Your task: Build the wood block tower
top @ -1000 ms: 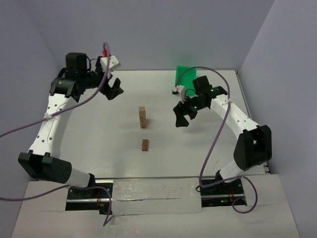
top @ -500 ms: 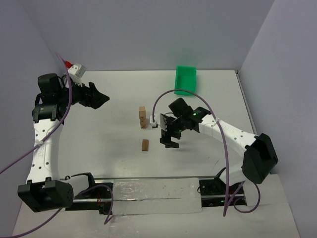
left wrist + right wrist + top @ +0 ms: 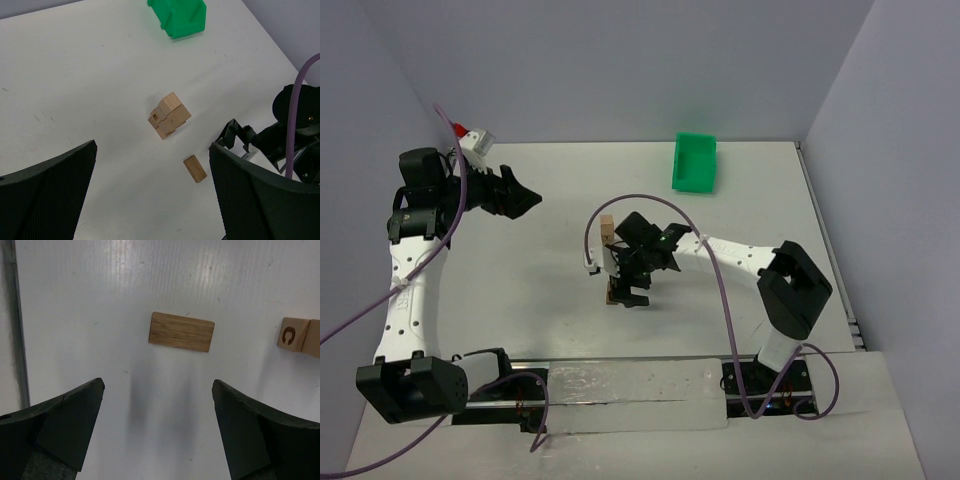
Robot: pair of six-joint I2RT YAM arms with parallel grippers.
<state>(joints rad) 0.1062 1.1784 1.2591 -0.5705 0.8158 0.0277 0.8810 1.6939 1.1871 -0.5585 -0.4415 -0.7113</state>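
the move ahead turns on the loose wood block (image 3: 613,292), which lies flat on the worktop (image 3: 520,300) just nearer the arm bases than the tower (image 3: 607,237), a short column of tan cubes standing upright and apart from it. the right gripper (image 3: 629,292) hovers right at this block with its fingers spread wide and nothing between them. in the right wrist view the block (image 3: 181,332) sits a little ahead of the fingertips and slightly off-centre toward one finger (image 3: 250,435). its long axis runs across the gap from finger to finger, so closing as things stand would probably pinch it end to end; the gap looks wider than the block is long, which should allow that. how high the fingers are above the worktop cannot be told. at the edge of that same view a lettered cube (image 3: 292,336) shows, most likely the foot of the tower, so the block lies well to one side of it. the left gripper (image 3: 520,196) is also released and empty, held high and far off on its own side, and its camera sees the block (image 3: 195,168) and tower (image 3: 169,115) from a distance. the right arm is plainly the nearer one for this pick.
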